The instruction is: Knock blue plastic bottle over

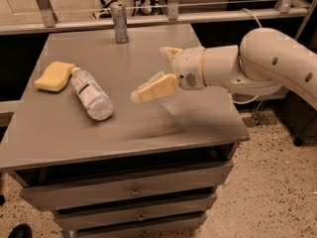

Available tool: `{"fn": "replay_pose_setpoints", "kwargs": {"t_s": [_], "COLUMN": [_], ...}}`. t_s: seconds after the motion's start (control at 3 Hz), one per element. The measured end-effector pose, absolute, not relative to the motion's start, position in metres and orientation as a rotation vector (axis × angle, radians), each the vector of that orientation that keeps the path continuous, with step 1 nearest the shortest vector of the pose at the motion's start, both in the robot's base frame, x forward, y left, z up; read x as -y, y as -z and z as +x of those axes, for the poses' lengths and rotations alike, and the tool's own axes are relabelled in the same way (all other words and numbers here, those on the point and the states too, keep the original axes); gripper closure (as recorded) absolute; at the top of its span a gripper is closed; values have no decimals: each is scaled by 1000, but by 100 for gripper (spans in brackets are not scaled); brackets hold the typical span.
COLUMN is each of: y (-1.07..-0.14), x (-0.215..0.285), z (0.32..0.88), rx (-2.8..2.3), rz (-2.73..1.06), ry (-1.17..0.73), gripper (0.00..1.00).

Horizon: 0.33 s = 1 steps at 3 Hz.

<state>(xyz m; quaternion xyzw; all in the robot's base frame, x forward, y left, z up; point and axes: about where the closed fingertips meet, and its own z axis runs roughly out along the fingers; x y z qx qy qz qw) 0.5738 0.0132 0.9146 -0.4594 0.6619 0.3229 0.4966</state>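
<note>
The blue plastic bottle (91, 94) lies on its side on the grey table (148, 133), at the left. Its white cap points to the back left and touches a yellow sponge (54, 76). My gripper (148, 74) hangs over the middle of the table, to the right of the bottle and apart from it. Its fingers are spread and hold nothing. The lower finger (154, 89) points left toward the bottle.
A slim silver can (119, 22) stands upright at the table's back edge. A metal rail runs behind the table. The table has drawers below its front edge. My white arm (267, 63) reaches in from the right.
</note>
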Motion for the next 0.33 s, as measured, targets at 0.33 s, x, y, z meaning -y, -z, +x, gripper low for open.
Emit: {"fn": "replay_pose_setpoints", "kwargs": {"t_s": [0.33], "y": [-912], "x": [-20], "z": [572], "rx": [-1608], "rz": [-1119], "ry": [-790], "gripper": [0]}}
